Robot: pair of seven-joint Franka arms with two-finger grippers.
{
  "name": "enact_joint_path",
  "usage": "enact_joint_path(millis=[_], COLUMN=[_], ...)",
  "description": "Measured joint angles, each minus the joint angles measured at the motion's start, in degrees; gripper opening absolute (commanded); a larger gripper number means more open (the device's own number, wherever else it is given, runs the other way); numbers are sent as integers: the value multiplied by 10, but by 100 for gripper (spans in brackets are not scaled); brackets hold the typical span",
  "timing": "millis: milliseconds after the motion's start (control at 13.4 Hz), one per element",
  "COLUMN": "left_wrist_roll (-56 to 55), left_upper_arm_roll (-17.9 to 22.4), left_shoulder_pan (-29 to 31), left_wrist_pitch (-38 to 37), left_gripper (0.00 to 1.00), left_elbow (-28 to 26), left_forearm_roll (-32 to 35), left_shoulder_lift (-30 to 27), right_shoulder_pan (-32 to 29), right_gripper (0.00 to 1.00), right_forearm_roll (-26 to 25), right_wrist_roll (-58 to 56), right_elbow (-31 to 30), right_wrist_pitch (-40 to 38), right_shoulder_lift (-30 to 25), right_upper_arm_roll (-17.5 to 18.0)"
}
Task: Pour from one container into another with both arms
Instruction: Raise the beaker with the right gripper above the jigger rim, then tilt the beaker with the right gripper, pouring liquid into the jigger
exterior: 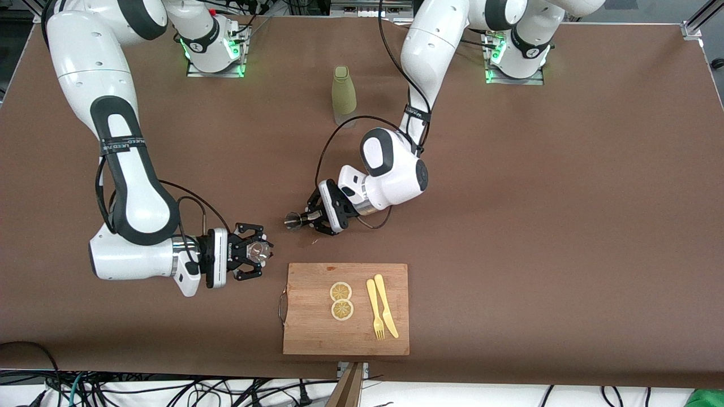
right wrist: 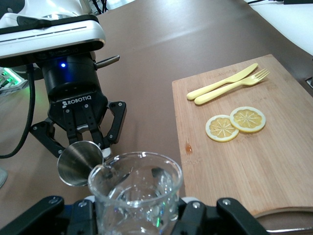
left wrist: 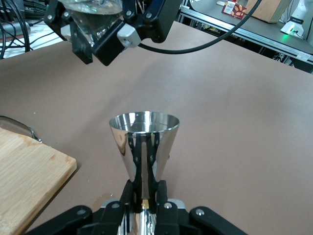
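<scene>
Holding a clear glass beaker left of frame centre, my right gripper is clamped on it. My left gripper at centre grips a steel measuring cup, mouth toward the beaker, both above the table beside the cutting board with lemon slices.
</scene>
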Motion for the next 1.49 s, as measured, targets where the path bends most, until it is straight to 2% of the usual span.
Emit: enact_joint_path(millis=[820,1491], left_wrist_roll=[-8,-20], left_upper_arm_roll=[9,12], left_shoulder_pan=[1,4], left_wrist_pitch=[28,39], left_gripper=[0,0], left_elbow=[11,11], left_forearm_roll=[0,0], left_shoulder_lift=[16,17], right_shoulder_pan=[2,4], right_gripper=[24,24], right_forearm_roll=[-27,-93], right_wrist_roll=[4,39], right_elbow=[0,-3], right_wrist_pitch=[27,55], right_shoulder_lift=[0,1], right_upper_arm_roll=[18,46])
